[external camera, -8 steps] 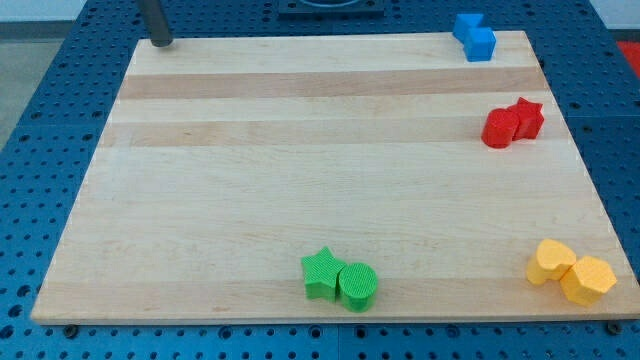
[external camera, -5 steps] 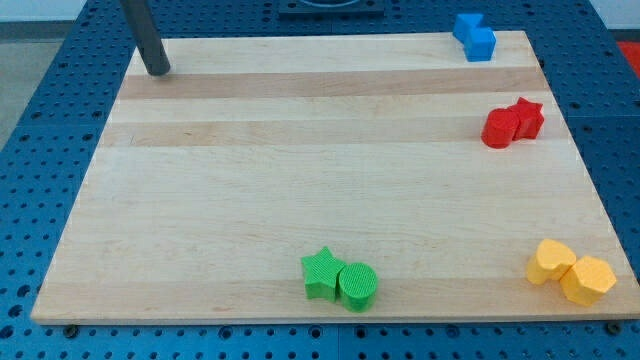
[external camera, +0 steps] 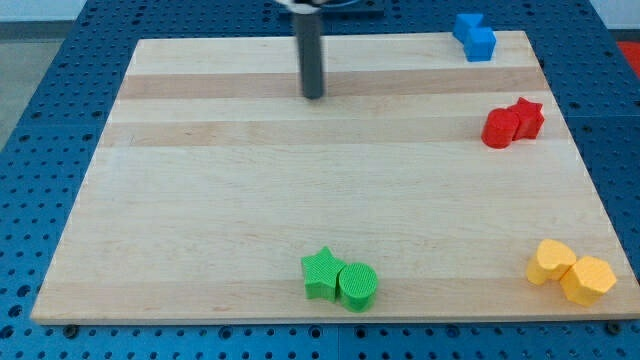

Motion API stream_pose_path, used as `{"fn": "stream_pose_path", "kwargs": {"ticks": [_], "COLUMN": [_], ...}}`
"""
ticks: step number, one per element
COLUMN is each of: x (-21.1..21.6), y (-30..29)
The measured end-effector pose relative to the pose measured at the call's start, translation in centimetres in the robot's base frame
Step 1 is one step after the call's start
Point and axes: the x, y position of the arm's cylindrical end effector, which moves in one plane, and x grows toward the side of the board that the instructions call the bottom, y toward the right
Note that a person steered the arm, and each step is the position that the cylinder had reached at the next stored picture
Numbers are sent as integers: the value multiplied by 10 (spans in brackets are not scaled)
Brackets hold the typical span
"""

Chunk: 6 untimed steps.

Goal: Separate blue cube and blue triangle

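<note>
The blue cube (external camera: 481,44) and the blue triangle (external camera: 466,25) sit touching each other at the board's top right corner, the triangle just above and left of the cube. My tip (external camera: 314,95) rests on the board near the top middle, well to the left of both blue blocks and apart from every block.
A red cylinder (external camera: 499,128) and a red star (external camera: 527,117) touch at the right edge. A yellow heart (external camera: 550,262) and a yellow hexagon (external camera: 588,280) touch at the bottom right. A green star (external camera: 321,273) and a green cylinder (external camera: 357,286) touch at the bottom middle.
My tip has moved from the board's top left corner to the right and slightly down, toward the top middle. No block has moved.
</note>
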Motion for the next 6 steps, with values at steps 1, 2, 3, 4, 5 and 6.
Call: {"fn": "stream_pose_path", "kwargs": {"ticks": [1,2,3,4,5,6], "x": [14,16,10,-31,-84,-126], "y": [69,163,245,313,331,331]}}
